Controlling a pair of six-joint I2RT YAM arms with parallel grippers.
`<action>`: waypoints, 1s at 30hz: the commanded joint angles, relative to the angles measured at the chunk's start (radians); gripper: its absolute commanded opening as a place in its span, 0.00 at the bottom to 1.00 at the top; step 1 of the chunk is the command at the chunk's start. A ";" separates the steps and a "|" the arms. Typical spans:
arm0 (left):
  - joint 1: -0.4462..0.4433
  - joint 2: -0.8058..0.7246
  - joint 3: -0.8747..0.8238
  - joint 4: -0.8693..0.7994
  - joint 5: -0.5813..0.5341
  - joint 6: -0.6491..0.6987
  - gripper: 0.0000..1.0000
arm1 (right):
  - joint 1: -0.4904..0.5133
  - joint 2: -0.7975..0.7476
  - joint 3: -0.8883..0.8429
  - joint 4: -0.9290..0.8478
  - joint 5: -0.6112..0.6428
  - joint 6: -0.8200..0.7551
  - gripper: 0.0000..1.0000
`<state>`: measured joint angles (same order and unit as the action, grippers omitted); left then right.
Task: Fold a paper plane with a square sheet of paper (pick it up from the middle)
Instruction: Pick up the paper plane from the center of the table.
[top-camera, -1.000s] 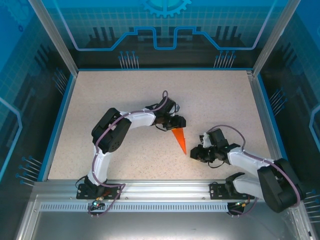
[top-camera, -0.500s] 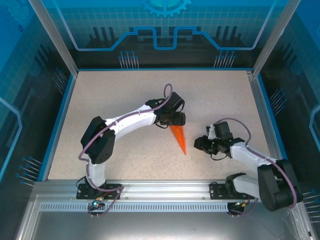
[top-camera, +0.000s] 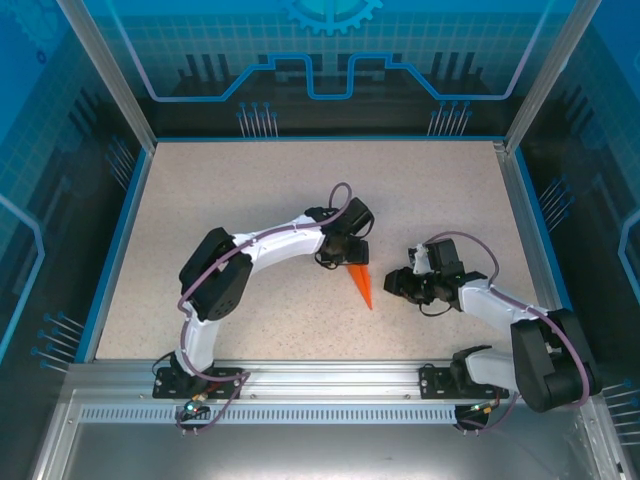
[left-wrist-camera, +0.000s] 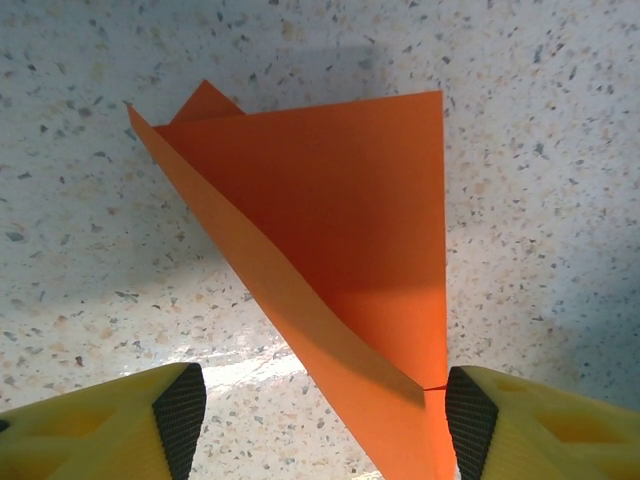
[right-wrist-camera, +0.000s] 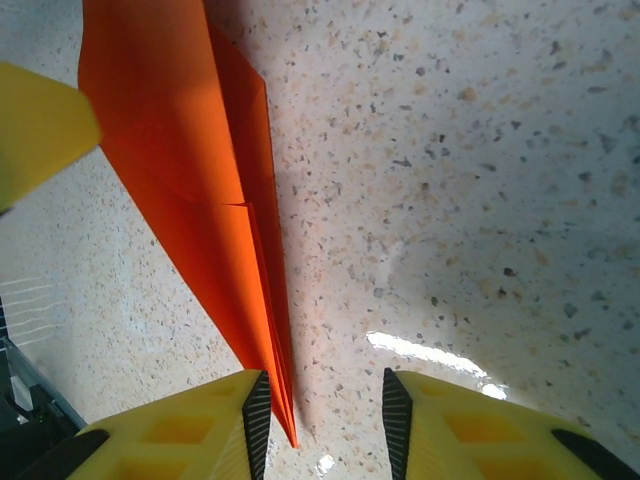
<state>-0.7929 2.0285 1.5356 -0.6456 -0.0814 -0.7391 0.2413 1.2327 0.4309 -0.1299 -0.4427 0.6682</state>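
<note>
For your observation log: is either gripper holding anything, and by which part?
Nothing. The paper plane lies on the table; left gripper and right gripper are open.

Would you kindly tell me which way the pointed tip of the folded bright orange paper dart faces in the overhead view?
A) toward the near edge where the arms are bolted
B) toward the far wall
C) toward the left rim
A: in the overhead view the folded bright orange paper dart narrows to its point at its lower end, the side of the near edge.
</note>
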 joint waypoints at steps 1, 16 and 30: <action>0.009 0.015 0.018 -0.004 0.015 -0.034 0.67 | -0.013 0.007 0.020 -0.007 -0.032 -0.022 0.38; 0.035 -0.078 -0.112 0.078 0.047 -0.055 0.41 | 0.037 0.062 0.062 0.016 -0.066 -0.029 0.43; 0.044 -0.123 -0.194 0.126 0.052 -0.045 0.19 | 0.136 0.221 0.181 0.029 -0.069 -0.067 0.48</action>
<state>-0.7570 1.9453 1.3643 -0.5308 -0.0498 -0.7864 0.3580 1.4239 0.5789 -0.1032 -0.5030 0.6273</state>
